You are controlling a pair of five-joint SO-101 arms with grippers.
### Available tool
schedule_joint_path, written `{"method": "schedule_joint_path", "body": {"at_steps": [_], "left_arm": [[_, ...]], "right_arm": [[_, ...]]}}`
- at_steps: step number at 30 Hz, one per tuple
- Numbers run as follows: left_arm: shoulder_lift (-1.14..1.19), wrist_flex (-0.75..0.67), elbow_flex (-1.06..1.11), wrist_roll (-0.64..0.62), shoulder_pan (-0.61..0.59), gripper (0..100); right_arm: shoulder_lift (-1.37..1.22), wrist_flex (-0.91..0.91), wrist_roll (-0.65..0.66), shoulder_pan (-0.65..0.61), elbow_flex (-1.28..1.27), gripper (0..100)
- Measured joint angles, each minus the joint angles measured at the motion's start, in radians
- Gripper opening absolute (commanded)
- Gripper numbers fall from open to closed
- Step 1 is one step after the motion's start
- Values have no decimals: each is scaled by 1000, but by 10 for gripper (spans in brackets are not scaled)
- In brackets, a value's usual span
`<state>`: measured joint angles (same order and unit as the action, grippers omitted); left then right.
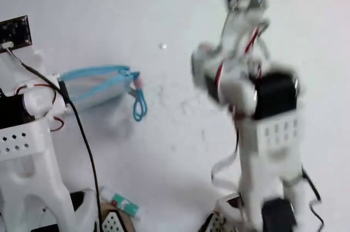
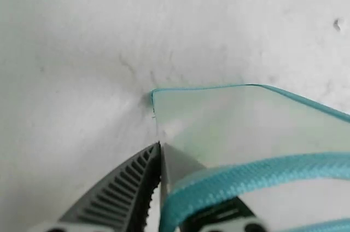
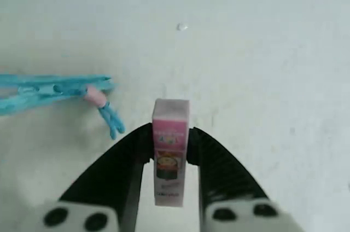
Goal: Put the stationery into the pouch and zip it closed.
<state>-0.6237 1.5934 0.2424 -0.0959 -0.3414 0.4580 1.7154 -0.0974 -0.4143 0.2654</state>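
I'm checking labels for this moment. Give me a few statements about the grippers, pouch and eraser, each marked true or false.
1. The right gripper holds a pink eraser. True.
2. The left gripper is open, clear of the pouch. False: it is shut on the pouch's edge.
3. The eraser is inside the pouch. False: it is in the right gripper, apart from the pouch.
4. The pouch has blue trim. True.
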Motion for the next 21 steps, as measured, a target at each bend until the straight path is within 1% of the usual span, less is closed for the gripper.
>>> {"method": "schedule_joint_path", "body": {"at_steps": [3,6,8,11,17,19,21], "left_arm": [[0,0,0,0,0,22],[0,0,0,0,0,22],[0,0,0,0,0,22],[0,0,0,0,0,22],[0,0,0,0,0,22],[0,0,0,0,0,22],[0,0,0,0,0,22]], "right_arm": [[172,-121,-41,-80,-265,19],[311,-307,-109,-157,-486,19],[390,-462,-137,-213,-611,19],[477,-746,-149,-290,-767,18],[503,-1356,-149,-377,-961,18],[462,-1482,-149,-408,-974,18],[407,-1551,-150,-414,-979,18]]}}
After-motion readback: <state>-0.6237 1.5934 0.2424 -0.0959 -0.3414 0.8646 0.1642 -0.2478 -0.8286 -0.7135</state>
